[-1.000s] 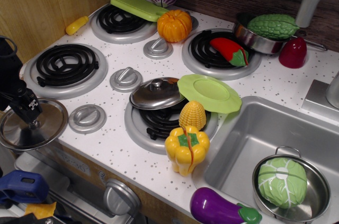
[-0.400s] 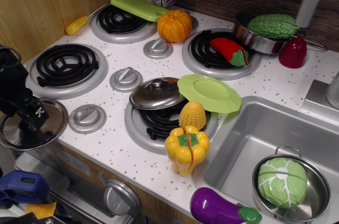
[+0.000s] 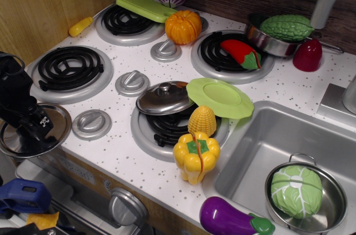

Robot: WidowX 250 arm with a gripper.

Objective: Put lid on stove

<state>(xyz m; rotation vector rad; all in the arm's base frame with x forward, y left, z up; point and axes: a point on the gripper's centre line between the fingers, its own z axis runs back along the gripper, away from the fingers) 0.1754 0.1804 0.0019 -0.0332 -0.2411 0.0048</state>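
The lid, flat shiny silver steel, lies at the front left corner of the stove, just in front of the near-left coil burner. My black gripper is low over the middle of the lid and hides its knob. I cannot see how its jaws stand. The stove is a white speckled cooktop with four black coil burners and silver knobs.
A darker domed lid, a green plate, a corn cob and a yellow pepper crowd the front burner. A pumpkin, a green board and a red pepper lie further back. The sink is at the right.
My gripper has come down and slightly right onto the lid's middle, so the knob that showed a second ago is now covered. The lid has not moved.
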